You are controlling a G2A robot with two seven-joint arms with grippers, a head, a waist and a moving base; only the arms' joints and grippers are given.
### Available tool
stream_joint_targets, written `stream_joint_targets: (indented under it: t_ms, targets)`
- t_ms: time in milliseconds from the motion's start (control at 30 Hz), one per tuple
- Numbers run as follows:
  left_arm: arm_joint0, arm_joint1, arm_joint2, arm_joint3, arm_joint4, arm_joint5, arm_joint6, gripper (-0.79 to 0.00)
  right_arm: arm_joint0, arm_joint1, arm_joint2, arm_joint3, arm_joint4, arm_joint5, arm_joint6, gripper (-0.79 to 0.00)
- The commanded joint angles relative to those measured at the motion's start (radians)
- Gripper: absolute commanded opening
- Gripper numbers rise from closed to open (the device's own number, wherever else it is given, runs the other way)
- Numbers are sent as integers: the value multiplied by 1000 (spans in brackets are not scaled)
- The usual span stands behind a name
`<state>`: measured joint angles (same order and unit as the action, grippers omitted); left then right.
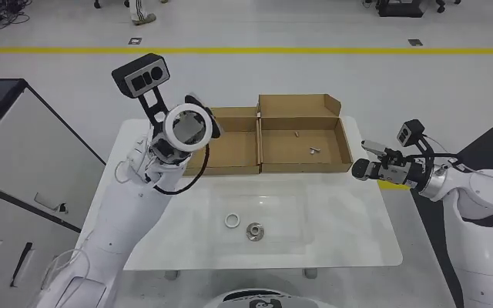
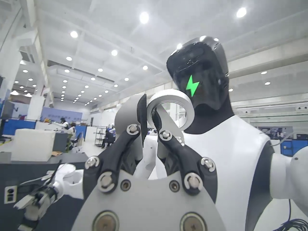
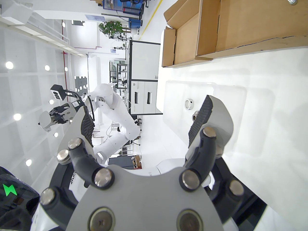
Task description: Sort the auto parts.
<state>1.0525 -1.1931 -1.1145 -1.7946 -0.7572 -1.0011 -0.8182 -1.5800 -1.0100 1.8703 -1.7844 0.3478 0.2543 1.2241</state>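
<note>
Left wrist view: L pincer (image 2: 149, 117) clamped on white ring (image 2: 168, 95) rim, raised. R pincer (image 3: 145, 115) wide open, empty.

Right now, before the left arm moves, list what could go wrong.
1. The left gripper pinches the large white ring by just one stretch of its wall, high above the table; a slip could send it bouncing past the left box.
2. The right gripper hangs open close by the right box; a swing toward the small ring and metal part might nudge that box.
</note>
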Motion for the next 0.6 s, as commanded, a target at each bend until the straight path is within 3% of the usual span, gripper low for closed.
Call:
stream_joint_targets:
  t_ms: [0, 167, 367, 567]
  targets:
    - [4, 0, -11, 5, 56, 3, 7, -785, 0, 0, 0, 0, 0, 0, 0, 0]
    - [14, -5, -17, -11, 108, 9, 51, -785, 0, 0, 0, 0, 0, 0, 0, 0]
    - [15, -22, 20, -61, -83, -11, 95, -785, 0, 0, 0, 0, 0, 0, 0, 0]
    - [13, -40, 9, -63, -202, -11, 36, -785, 0, 0, 0, 0, 0, 0, 0, 0]
